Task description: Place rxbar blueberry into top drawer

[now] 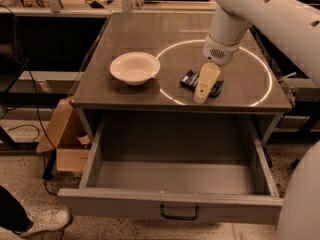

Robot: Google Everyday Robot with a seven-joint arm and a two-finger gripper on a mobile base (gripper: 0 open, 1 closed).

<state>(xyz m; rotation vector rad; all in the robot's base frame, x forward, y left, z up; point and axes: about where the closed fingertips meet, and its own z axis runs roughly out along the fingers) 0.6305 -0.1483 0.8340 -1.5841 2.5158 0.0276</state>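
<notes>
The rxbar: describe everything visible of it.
The rxbar is a small flat bar in a dark blue wrapper with pale stripes. It lies flat on the tabletop, inside the bright ring, right of the bowl. The gripper hangs over its middle, so only its two ends show; whether they touch cannot be told. It is not in the open drawer.

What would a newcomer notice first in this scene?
The white robot arm reaching in from the upper right, its gripper low over the rxbar blueberry on the cabinet top, inside a bright ring of light. Below, the top drawer gapes wide open, and a white bowl sits left of the bar.
</notes>
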